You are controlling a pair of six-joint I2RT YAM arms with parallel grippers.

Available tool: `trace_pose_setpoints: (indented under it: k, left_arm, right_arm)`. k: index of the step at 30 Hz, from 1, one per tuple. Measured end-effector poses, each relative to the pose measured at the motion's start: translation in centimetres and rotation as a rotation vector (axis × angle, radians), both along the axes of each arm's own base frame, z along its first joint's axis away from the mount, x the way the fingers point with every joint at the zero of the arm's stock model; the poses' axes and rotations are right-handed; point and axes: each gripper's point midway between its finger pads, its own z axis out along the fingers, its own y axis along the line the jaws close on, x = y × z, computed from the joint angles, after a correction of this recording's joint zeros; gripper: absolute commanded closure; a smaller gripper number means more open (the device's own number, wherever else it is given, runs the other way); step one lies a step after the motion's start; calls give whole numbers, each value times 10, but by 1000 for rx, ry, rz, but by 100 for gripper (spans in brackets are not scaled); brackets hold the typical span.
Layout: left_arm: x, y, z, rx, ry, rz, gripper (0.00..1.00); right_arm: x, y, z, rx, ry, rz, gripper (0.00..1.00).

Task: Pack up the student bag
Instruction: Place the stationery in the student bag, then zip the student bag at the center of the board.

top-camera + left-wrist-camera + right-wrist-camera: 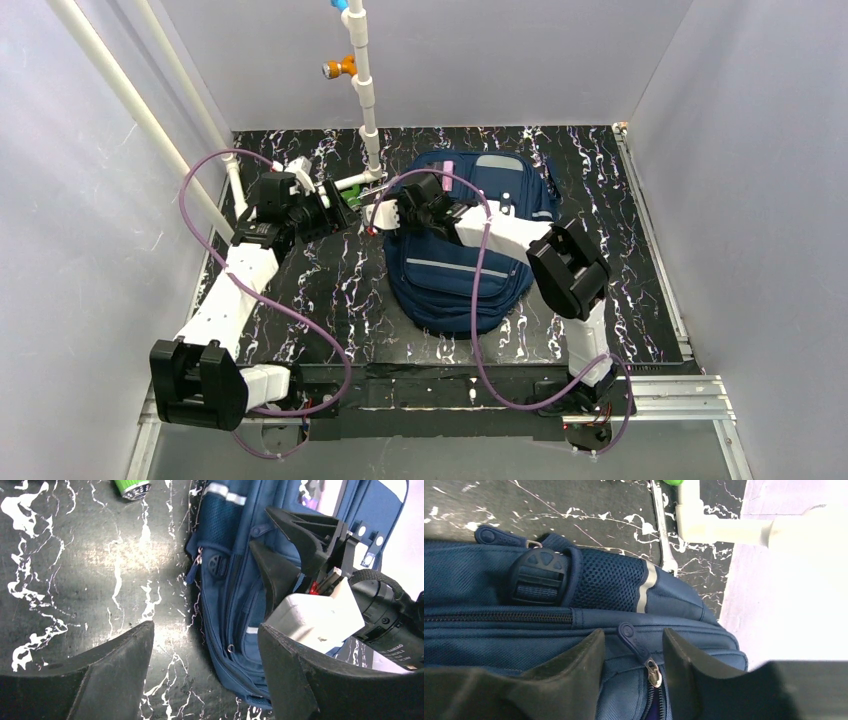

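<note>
On the black white-veined table (330,290), seen from above: the student bag (440,285), navy blue, lying flat a little right of centre, with pale reflective strips across the front and a grey patch near the far end. Right gripper (383,214) at the bag's left far corner, over its edge. Left gripper (338,207) just beyond, over bare table beside the foot of a white pipe stand (362,90), pointing toward the bag.

From the left wrist: left gripper (205,630) wide open, nothing between the fingers, tips low over the seam where table meets bag. Student bag (235,595) to the right of bare table – side panel with dark mesh, a white reflective strip, zip lines and a small round buckle. Right gripper (260,526) over the bag's upper edge, black fingers (300,530) angled down toward the fabric. A green object (131,487) at the top edge, on the table.

From the right wrist: student bag (499,630) filling the lower left – navy weave, a mesh side pocket (609,580) with a grey strip, a black strap buckle (536,577), a closed zip below. Right gripper (633,632) parted, one finger on each side of a zipper pull (639,652); no visible pinch on it. Table and white pipe beyond.
</note>
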Motion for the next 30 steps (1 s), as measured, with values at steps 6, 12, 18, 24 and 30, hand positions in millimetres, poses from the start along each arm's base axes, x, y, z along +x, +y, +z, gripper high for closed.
trace_pose_setpoints:
  k: [6, 12, 18, 24, 30]
  left_arm:
    - [0, 8, -2, -34, 34, 43, 26]
    - [7, 1, -7, -86, 59, 38, 29]
    - [14, -25, -24, -189, 128, -36, 29]
    - [16, -69, -43, -314, 215, -129, 30]
    - [15, -100, -50, -361, 250, -183, 31]
  right_arm:
    - [8, 1, -7, -58, -54, -48, 90]
    - [15, 2, 3, 76, -65, -162, 99]
    - [5, -10, 41, 400, 17, -335, 99]
    - [-12, -36, 70, 709, 161, -503, 99]
    - [-29, -73, 60, 957, 335, -668, 99]
